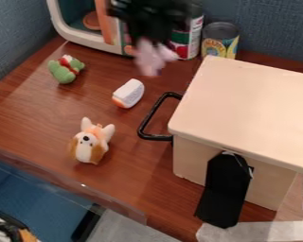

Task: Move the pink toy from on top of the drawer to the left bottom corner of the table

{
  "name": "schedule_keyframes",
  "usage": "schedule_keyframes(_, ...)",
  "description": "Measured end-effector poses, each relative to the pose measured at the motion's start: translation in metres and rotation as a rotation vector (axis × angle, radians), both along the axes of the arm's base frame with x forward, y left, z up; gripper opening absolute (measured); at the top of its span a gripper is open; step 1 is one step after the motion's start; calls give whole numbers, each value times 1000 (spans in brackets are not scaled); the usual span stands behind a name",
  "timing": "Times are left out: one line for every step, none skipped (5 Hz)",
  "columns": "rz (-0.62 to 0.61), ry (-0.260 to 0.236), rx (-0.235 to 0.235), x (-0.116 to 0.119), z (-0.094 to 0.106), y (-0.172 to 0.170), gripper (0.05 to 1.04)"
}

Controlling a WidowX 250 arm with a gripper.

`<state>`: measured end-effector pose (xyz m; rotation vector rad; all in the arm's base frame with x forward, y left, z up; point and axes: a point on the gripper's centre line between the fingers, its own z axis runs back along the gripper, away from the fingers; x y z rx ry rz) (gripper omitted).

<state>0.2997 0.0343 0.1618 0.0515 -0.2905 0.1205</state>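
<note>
I have the pink toy (153,56) clenched in the jaws, up off the drawer unit (245,111) and near the tin cans (220,38), so I judge the pick done and the carry in hand. Next I need to swing toward the counter's (27,113) left bottom corner, clear the dog toy (91,144), lower and let go. The unit's lid is on, hiding its contents; the open-fronted toy oven (84,41) holds a small brown piece (92,20).

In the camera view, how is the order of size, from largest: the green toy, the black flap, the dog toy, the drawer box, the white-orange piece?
1. Drawer box
2. Black flap
3. Dog toy
Last: green toy and white-orange piece, too alike to rank.
</note>
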Motion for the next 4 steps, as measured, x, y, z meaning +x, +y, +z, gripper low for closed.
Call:
schedule_keyframes(99, -8, 39, -26, -8, 49, 243)
schedule_keyframes(191, 21, 69, -45, -45, 98, 243)
schedule_keyframes(194, 45, 100, -53, -96, 145, 243)
schedule_keyframes(241, 71, 78, -60, -137, 189, 243)
